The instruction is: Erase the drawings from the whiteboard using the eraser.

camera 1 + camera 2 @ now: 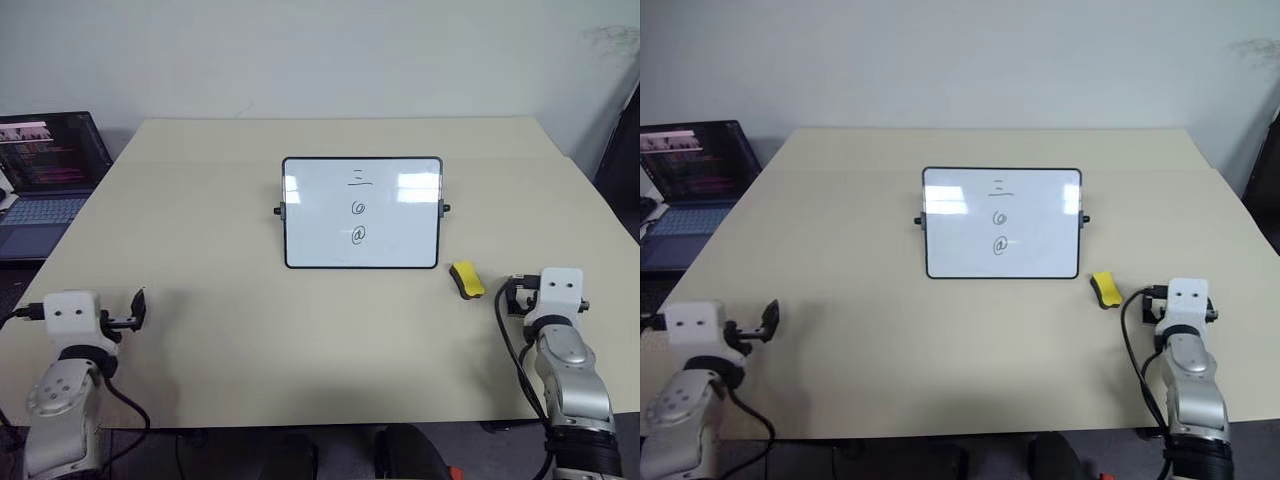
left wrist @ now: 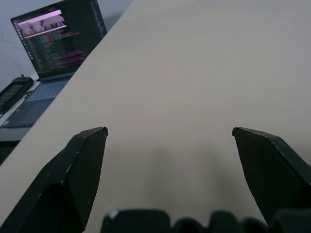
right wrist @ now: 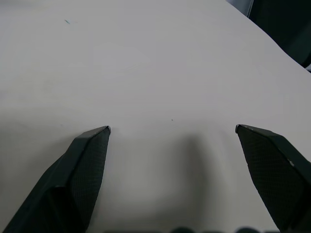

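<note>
**3 drawings on the board, eraser untouched**

3 drawings [image 1: 358, 208] remain on the whiteboard [image 1: 300, 215], mid-table [image 1: 220, 300]. The eraser [image 1: 467, 279] lies just beside its lower right corner. Left gripper [image 2: 170, 133] and right gripper [image 3: 172, 131] both gape, holding nothing.

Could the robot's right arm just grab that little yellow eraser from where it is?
Probably yes. The eraser lies on the table just ahead and slightly inward of the right gripper, whose jaws stand open and empty. Nothing lies between them.
</note>
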You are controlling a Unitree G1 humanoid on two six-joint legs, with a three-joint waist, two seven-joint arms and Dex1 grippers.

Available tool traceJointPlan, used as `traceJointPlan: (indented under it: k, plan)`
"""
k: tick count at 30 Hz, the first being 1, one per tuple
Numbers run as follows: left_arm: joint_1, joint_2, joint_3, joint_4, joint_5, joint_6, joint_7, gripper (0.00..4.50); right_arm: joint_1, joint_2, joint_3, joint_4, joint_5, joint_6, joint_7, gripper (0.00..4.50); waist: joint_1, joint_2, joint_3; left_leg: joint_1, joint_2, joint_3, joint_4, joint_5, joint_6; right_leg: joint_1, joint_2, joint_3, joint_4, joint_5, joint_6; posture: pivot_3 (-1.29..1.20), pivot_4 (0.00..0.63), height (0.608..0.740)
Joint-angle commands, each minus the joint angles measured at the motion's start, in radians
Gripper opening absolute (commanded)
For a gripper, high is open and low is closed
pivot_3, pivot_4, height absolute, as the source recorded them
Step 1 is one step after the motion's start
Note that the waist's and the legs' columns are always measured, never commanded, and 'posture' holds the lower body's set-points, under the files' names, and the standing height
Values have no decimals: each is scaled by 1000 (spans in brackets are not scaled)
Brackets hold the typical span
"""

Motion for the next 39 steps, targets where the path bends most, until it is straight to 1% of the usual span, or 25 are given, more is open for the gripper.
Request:
traceJointPlan:
  k: [1, 7, 13, 16, 20, 23, 26, 28, 31, 35, 39]
  plan:
    - [25, -5, 38, -79, -18, 23, 10, 4500, -17, -21, 5, 4, -2, 11, 26, 4466, 3, 0, 0, 0, 0, 0, 0, 0, 0, 0, 0, 0, 0, 0, 0, 0, 150, 740]
    - [16, 4, 34, -70, -16, 29, 16, 4500, -45, -30, 3, 43, -8, 3, 30, 4466, 4, 0, 0, 0, 0, 0, 0, 0, 0, 0, 0, -1, 0, 0, 0, 0, 150, 740]
    - [-96, 13, -3, -77, -20, 57, 15, 4500, -66, -57, -27, 78, 0, -24, 32, 4466, 5, -1, 0, 0, 0, 0, 0, 0, 0, 0, 0, -1, 0, 0, 0, 0, 150, 740]
    - [-162, 27, -26, -75, -31, 73, -14, 4500, -77, -65, -44, 81, 4, -37, 18, 4466, 5, -1, 0, 0, 0, 0, 0, 0, 0, 0, 0, -1, 0, 0, 0, 0, 150, 740]
    - [-233, 27, -79, -139, -57, 129, -43, 4500, -79, -94, -77, 81, 18, -45, 29, 4466, 6, 0, 1, 0, 0, 0, 0, 0, 0, 0, 0, -1, 0, 1, -1, 0, 150, 740]
    - [-292, 75, -145, -220, -70, 183, -109, 4500, -65, -108, -89, 7, 37, -5, 52, 4466, 5, 0, 1, -1, 0, 0, 0, 0, 0, 0, 0, -1, 0, 1, -1, 0, 150, 740]
    - [-382, 108, -174, -266, -119, 245, -155, 4500, -56, -111, -83, -95, 50, 53, 71, 4466, 5, 0, 2, -2, 0, 0, 0, 0, 0, -1, 0, -1, 0, 1, -1, 0, 150, 740]
    - [-439, 110, -204, -277, -141, 286, -173, 4500, -70, -124, -97, -142, 66, 99, 80, 4466, 5, 0, 2, -2, -1, 0, 0, 0, 0, -1, 1, -1, 0, 1, -1, 0, 150, 740]
    - [-520, 119, -255, -298, -210, 358, -245, 4500, -96, -122, -105, -245, 89, 197, 77, 4466, 0, 1, 2, -1, -1, 4, 0, 0, 0, -1, 1, -1, 0, 1, 0, 0, 150, 740]
    - [-546, 129, -330, -385, -326, 476, -347, 4500, -112, -111, -112, -319, 137, 309, 90, 4466, 0, 1, 2, -1, 0, 5, 0, 0, 0, -1, 1, -1, 0, 1, 0, 0, 150, 740]
    - [-546, 184, -384, -429, -449, 567, -509, 4500, -132, -112, -114, -399, 166, 417, 94, 4466, 1, 1, 3, -3, -1, 6, 0, -1, 0, -3, 1, 0, 0, 1, -1, 0, 150, 740]
